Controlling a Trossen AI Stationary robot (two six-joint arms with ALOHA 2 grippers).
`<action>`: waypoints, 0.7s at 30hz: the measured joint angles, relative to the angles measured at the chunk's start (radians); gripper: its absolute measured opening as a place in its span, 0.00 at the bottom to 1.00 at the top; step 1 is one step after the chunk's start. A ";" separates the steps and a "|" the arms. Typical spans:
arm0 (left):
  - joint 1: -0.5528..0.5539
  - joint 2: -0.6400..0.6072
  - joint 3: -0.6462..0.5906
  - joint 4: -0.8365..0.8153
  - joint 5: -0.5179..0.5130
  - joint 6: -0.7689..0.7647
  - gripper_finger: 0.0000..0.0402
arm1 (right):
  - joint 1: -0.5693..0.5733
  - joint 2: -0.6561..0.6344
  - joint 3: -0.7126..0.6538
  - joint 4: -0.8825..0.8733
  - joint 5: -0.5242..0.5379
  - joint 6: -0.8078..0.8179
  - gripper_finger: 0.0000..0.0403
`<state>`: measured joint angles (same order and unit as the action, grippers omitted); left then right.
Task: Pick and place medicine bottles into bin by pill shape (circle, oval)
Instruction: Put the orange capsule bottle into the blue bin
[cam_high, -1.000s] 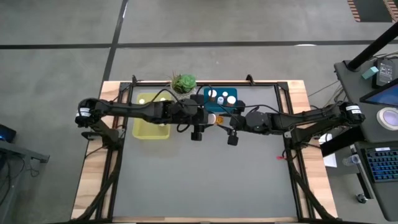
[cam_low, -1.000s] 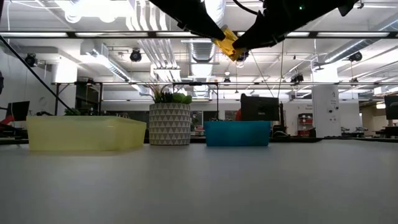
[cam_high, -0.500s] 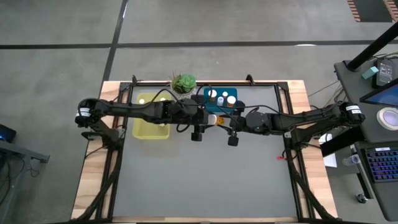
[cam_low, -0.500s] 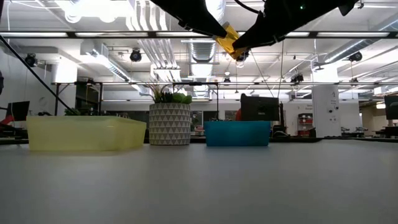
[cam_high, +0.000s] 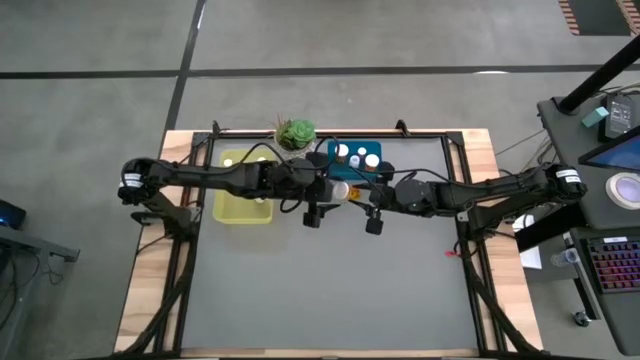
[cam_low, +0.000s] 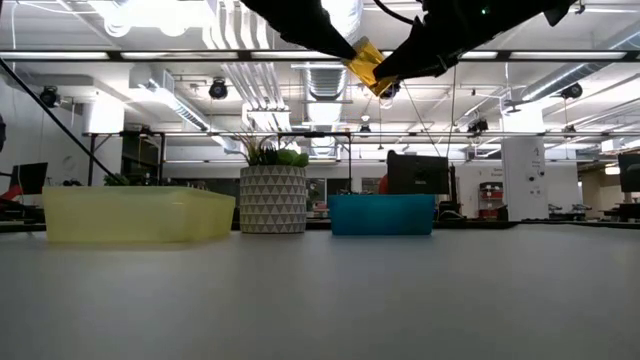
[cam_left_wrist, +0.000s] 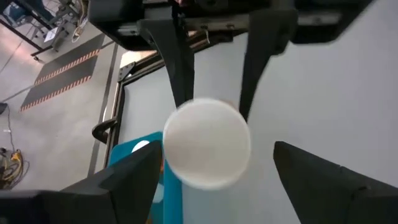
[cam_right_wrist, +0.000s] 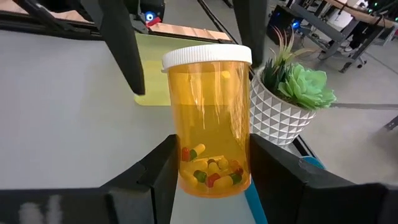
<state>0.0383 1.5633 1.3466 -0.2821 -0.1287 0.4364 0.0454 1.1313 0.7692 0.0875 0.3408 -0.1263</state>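
Observation:
High over the middle of the table the two arms meet at an amber medicine bottle (cam_right_wrist: 211, 112) with a white cap (cam_left_wrist: 208, 143) and coloured capsules inside. My right gripper (cam_right_wrist: 214, 158) is shut on its bottom end. My left gripper (cam_left_wrist: 214, 158) is open, its fingers standing wide on either side of the cap without touching it. In the high view the bottle (cam_high: 344, 190) lies between the two grippers. The low view shows the bottle (cam_low: 366, 63) far above the table. My right gripper pinches the bottle's lower body (cam_right_wrist: 186, 168), near its base, between its two fingers. The fingers come about level from the table's right side and lie across the bottle. The bottle is lifted clear, tilted steeply with its cap up and toward the left arm.
A yellow bin (cam_high: 243, 190) stands at the back left. A teal bin (cam_high: 352, 168) at the back middle holds several white-capped bottles. A potted green plant (cam_high: 295, 132) stands between them at the far edge. The grey table top nearer the front is bare.
My left gripper has opened and let go of the bottle's cap end. The bottle has stayed in place, held by my right gripper alone.

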 joint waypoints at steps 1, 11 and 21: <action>0.000 -0.011 -0.002 -0.017 0.000 0.008 0.73 | -0.002 0.000 0.000 0.000 0.000 0.004 0.42; 0.000 -0.242 -0.163 -0.022 -0.013 -0.065 0.74 | -0.091 0.003 0.000 0.050 0.000 0.015 0.42; 0.001 -0.435 -0.359 0.143 -0.018 -0.099 0.74 | -0.265 0.162 0.018 0.169 -0.115 0.014 0.42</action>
<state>0.0391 1.1286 0.9879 -0.1396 -0.1472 0.3378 -0.2198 1.2931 0.7873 0.2565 0.2257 -0.1120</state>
